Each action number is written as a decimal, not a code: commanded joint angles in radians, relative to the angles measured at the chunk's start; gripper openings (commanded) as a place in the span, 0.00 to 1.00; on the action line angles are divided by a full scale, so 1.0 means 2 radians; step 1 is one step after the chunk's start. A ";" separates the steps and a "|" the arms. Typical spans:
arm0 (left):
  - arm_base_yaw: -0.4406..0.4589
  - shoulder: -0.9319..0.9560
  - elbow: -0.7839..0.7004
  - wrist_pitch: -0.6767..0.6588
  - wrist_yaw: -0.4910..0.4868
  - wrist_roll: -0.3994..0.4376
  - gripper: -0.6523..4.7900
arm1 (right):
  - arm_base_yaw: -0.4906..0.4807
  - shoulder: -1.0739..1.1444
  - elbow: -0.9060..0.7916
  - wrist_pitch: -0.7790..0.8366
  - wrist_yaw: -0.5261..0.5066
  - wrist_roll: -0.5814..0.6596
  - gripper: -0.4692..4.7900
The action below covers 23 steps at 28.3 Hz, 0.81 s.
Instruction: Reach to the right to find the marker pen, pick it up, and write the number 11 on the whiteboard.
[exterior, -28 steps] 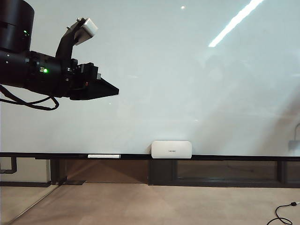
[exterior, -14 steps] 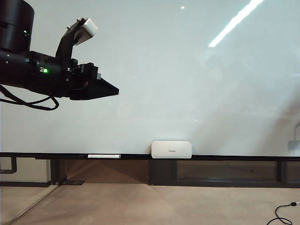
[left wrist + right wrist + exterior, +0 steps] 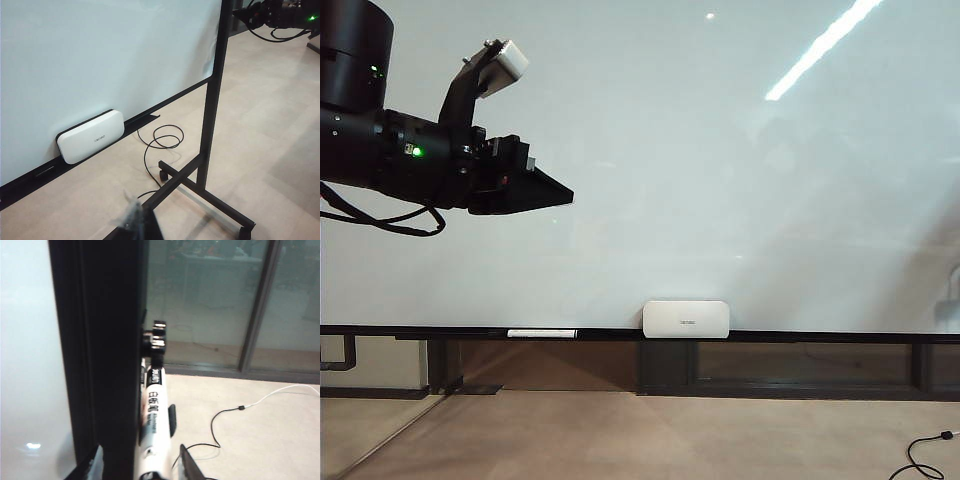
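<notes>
The right tool (image 3: 142,466) stands wide, its fingers (image 3: 189,466) on either side of the pen (image 3: 154,425) with gaps, not gripping. The pen runs straight ahead of this tool, hard against the dark post (image 3: 107,355) of the board (image 3: 720,150). Likely risks: closing off-centre could jam a finger on the post, or knock the pen to the floor. The left tool (image 3: 535,188) hangs before the blank board; it is shut on nothing. A white box (image 3: 686,319) sits below and beyond it.
</notes>
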<state>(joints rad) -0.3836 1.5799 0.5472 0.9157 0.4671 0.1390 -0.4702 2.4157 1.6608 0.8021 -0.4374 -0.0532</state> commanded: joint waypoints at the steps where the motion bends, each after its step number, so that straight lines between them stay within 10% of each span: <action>1: -0.001 -0.001 0.001 0.003 0.002 0.002 0.11 | -0.001 -0.004 0.001 0.008 0.010 0.000 0.49; 23: -0.001 -0.001 0.001 0.007 0.002 0.003 0.11 | -0.001 0.012 0.002 0.026 0.022 -0.003 0.49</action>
<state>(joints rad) -0.3836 1.5799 0.5472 0.9165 0.4667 0.1390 -0.4709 2.4374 1.6623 0.8326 -0.3862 -0.0605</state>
